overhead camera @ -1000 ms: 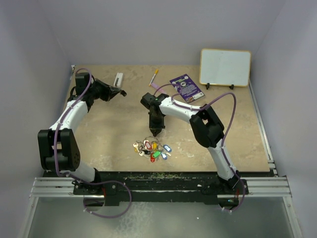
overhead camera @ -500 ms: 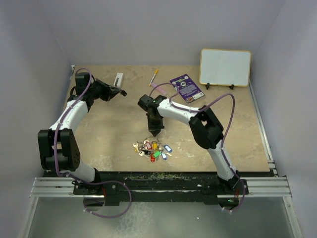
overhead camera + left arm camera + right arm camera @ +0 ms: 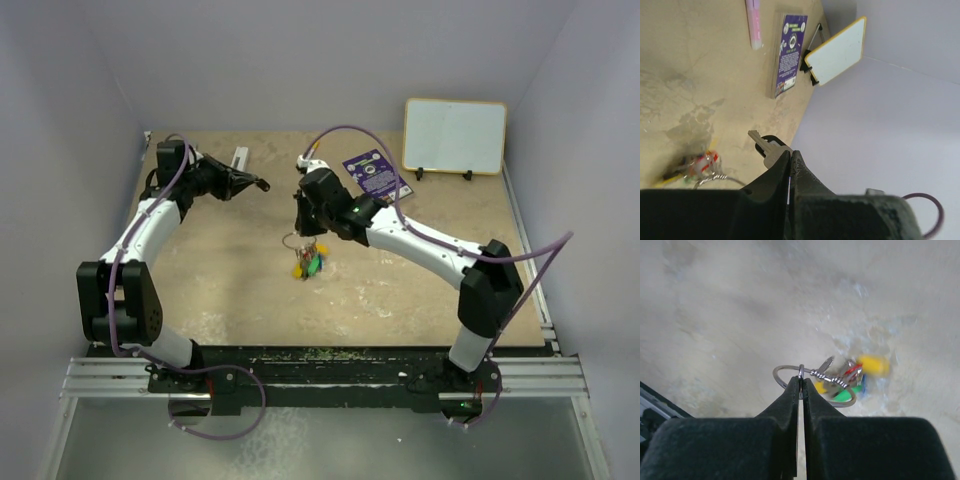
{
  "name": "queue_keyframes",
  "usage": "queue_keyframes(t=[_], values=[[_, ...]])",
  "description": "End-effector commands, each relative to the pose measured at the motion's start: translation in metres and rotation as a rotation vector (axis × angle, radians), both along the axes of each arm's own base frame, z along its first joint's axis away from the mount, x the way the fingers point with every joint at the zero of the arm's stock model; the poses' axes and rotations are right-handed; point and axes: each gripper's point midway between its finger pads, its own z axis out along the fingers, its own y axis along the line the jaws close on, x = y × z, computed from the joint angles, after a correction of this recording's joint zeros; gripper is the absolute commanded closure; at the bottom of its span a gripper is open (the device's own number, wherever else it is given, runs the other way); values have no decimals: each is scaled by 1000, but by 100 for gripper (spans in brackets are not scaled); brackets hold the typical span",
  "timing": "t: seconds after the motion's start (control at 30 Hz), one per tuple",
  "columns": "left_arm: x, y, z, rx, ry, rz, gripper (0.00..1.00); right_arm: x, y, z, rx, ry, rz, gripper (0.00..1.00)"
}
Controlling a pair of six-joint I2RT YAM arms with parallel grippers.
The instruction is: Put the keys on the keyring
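My right gripper (image 3: 309, 238) is shut on the thin silvery keyring (image 3: 790, 371), pinching its wire at the top. It holds the keyring above the table. A bunch of keys with yellow, green, red and blue tags (image 3: 856, 377) hangs from the ring, blurred; the bunch also shows in the top view (image 3: 309, 263). My left gripper (image 3: 256, 184) is at the back left, apart from the ring. It is shut on a single silver key with a black head (image 3: 765, 148), whose blade sticks out past the fingertips (image 3: 782, 161).
A purple card (image 3: 377, 176) and a pink-and-yellow pen (image 3: 311, 155) lie at the back middle. A whiteboard (image 3: 455, 136) stands on a stand at the back right. A small white object (image 3: 240, 158) lies at the back left. Walls close in the table on three sides.
My right gripper has taken hold of the keyring and lifted it, with its keys, off the table near the front. My left gripper has moved a little to the right.
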Motion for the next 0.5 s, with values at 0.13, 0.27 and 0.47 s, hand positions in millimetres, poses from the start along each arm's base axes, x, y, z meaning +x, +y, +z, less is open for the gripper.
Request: queue_keyframes(t=[0.13,0.27,0.47], values=[[-17,-29,38,-103,19,-99,96,33,29,95,168,-297,77,100],[-16,-35,48,-124,1,-113,96,40,37,119,218,-363,85,100],[-21,-42,49,-139,30,-131,96,53,36,146,259,-430,23,100]])
